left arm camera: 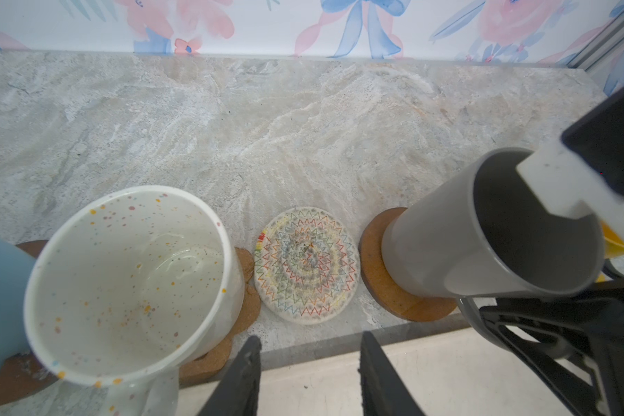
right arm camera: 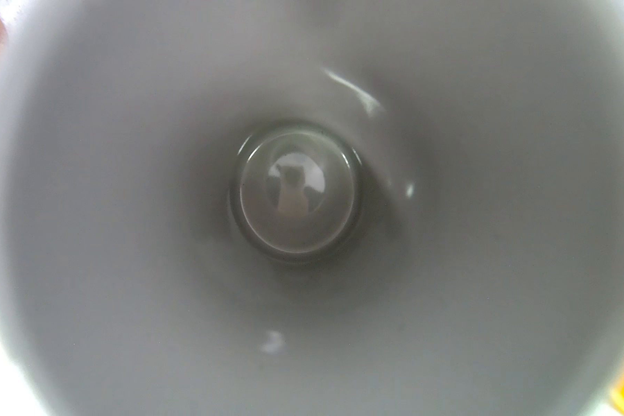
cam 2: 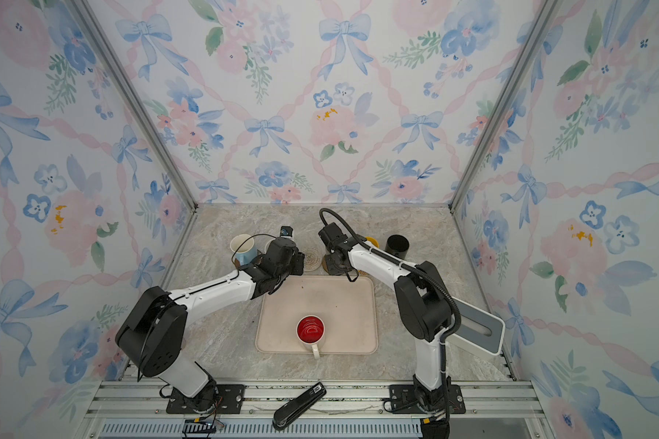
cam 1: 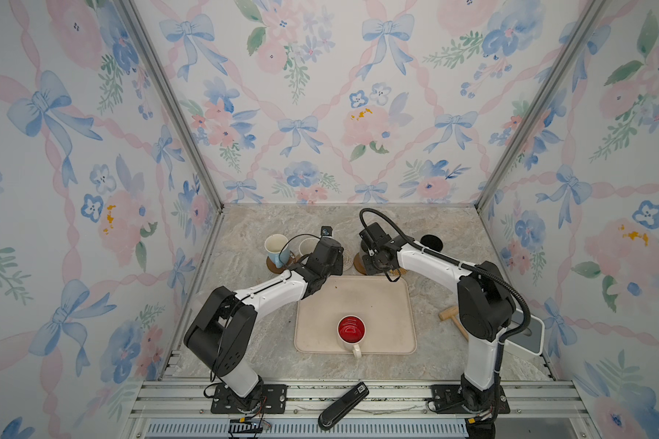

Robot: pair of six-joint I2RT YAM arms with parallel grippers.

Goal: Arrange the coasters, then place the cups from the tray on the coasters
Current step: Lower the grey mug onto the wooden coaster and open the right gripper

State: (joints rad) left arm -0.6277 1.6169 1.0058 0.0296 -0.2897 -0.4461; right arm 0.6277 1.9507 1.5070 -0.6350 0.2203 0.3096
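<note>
The step in hand looks like setting down the matt grey mug. The left wrist view shows its base on the brown wooden disc coaster, just beyond the far edge of the large beige tray. The right tool is narrowed on what seems to be its handle. The left tool hovers over the tray's far edge, jaws partly apart and empty. Next, I judge, the right tool must let go and lift clear without tipping the mug. Then the white mug with red inside, alone on the tray near its front edge, needs carrying to the bare cream woven coaster beyond the tray's far edge. The right wrist view shows only the grey mug's inside; the top views hide its seating beneath the right tool.
</note>
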